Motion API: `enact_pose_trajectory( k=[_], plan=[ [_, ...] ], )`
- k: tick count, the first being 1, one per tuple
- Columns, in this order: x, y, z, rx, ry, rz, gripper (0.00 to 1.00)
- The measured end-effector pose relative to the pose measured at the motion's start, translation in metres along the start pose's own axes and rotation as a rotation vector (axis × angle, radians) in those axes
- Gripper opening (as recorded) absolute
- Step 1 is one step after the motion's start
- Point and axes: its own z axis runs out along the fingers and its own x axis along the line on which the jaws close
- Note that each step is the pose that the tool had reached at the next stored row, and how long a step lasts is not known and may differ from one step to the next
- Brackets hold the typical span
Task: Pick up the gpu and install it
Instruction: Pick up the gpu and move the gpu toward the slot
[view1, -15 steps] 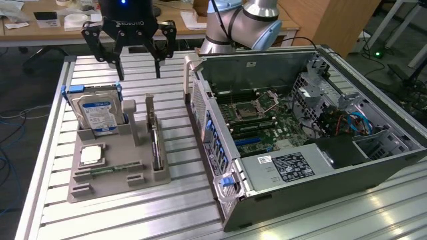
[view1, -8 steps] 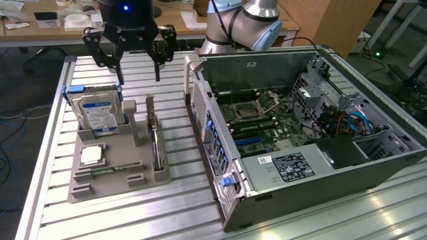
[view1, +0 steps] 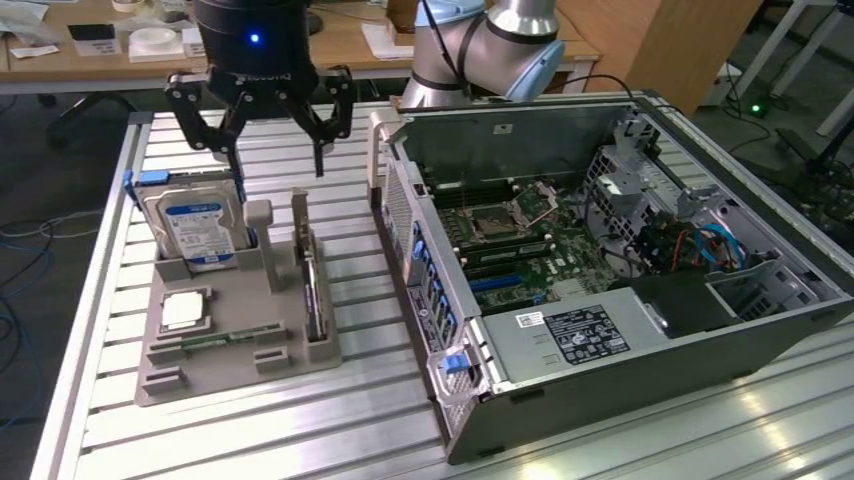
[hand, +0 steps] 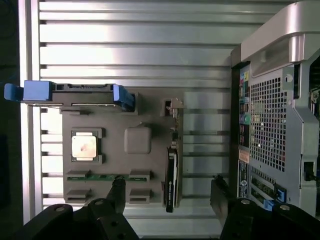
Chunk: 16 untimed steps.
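Note:
The gpu (view1: 310, 278) is a thin dark card standing on edge in a slot on the side of the grey holder (view1: 227, 375) nearest the computer case. From above, the gpu (hand: 171, 172) is a narrow dark strip with its silver bracket at one end. My gripper (view1: 275, 160) hangs open above the far end of the holder, well clear of the card. In the wrist view my gripper (hand: 168, 185) straddles the card's line, with one finger (hand: 119, 187) on either side and nothing between them.
The holder (hand: 115, 120) also carries a silver hard drive (view1: 198, 228) in blue rails, a processor chip (view1: 183, 310) and a green memory stick (view1: 220, 340). The open computer case (view1: 747, 330) lies at the exterior view's right, motherboard (view1: 514, 235) exposed. The slatted aluminium table (view1: 360, 420) holds everything.

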Motion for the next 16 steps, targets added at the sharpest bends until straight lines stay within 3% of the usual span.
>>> enact_pose_trajectory(
  k=[2, 11, 16],
  plan=[
    [-0.001, -0.0002, 0.003, 0.001, 0.0023, 0.0, 0.78],
    [-0.004, -0.0007, 0.0194, 0.0013, 0.0016, 0.021, 0.78],
    [-0.005, -0.0012, 0.0265, 0.0097, 0.0039, -0.001, 0.78]
  ],
)
